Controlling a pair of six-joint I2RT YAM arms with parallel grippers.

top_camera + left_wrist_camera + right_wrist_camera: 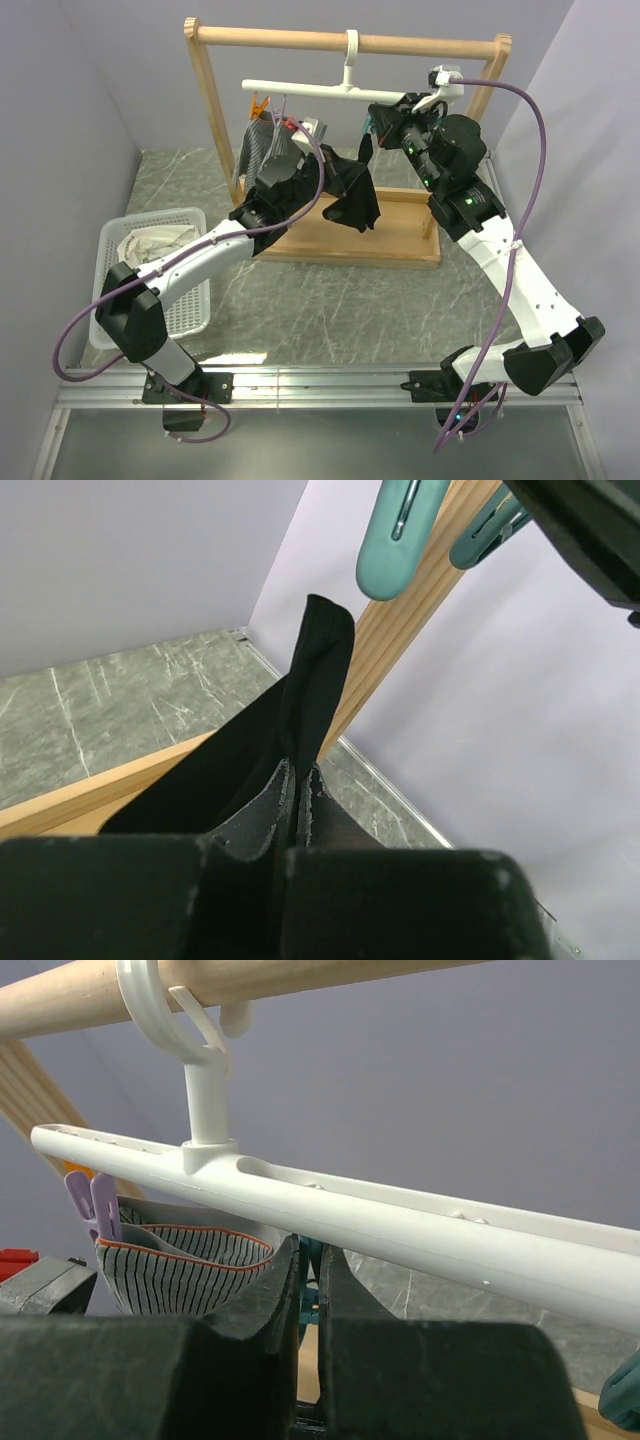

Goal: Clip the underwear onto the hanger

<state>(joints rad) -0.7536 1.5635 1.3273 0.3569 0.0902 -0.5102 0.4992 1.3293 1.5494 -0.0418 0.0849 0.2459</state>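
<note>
The black underwear (352, 192) hangs in front of the wooden rack, below the white hanger (340, 90). The hanger hooks over the rack's top bar. My left gripper (322, 170) is shut on the underwear's left edge. In the left wrist view the fabric (310, 690) rises from between the shut fingers (298, 780) toward two teal clips (400, 535). My right gripper (377, 120) is just under the hanger bar (400, 1225). It is shut on a teal clip (307, 1280), of which only a sliver shows between the fingers. The underwear's top corner reaches up to that spot.
A grey striped garment (262, 150) hangs from the hanger's left end by an orange clip (260, 104); it also shows in the right wrist view (180, 1260). The wooden rack (350, 40) stands on a wooden base (340, 240). A white basket (190, 300) holding cream cloth sits at left.
</note>
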